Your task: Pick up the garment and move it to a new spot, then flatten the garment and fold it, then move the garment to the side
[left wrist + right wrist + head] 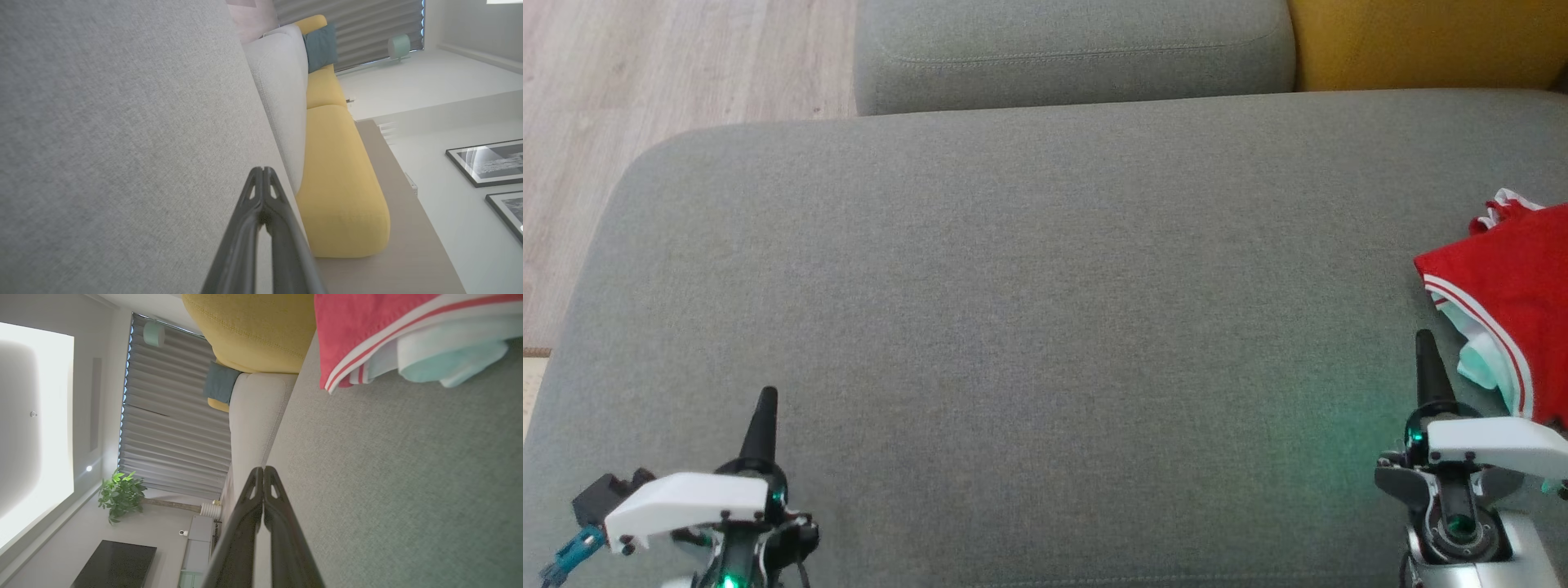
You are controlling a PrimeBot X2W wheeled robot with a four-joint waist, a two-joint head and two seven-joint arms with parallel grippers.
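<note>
**Head view.** A red garment [1515,278] with white stripes along its hem lies crumpled at the right edge of the grey sofa seat [1029,310]. The frame cuts off its right part, so its full shape cannot be made out. A pale white-and-turquoise layer protrudes beneath the hem; whether it is a lining or a separate piece cannot be told. The right gripper [1423,339] stands just beside the garment's lower left corner and apart from it, fingers pressed together, holding nothing. The left gripper [767,396], well apart at the lower left, is likewise closed and empty. The bottom edge cuts off part of both wrists.

**Right wrist view.** The hem's double stripe appears close up, with a yellow cushion [253,335] beyond it and a potted plant [120,492] in the room.

**Left wrist view.** Bare seat fabric, a grey backrest [282,94] beside the yellow cushion, and two framed pictures [488,161] cut by the edge.
</note>
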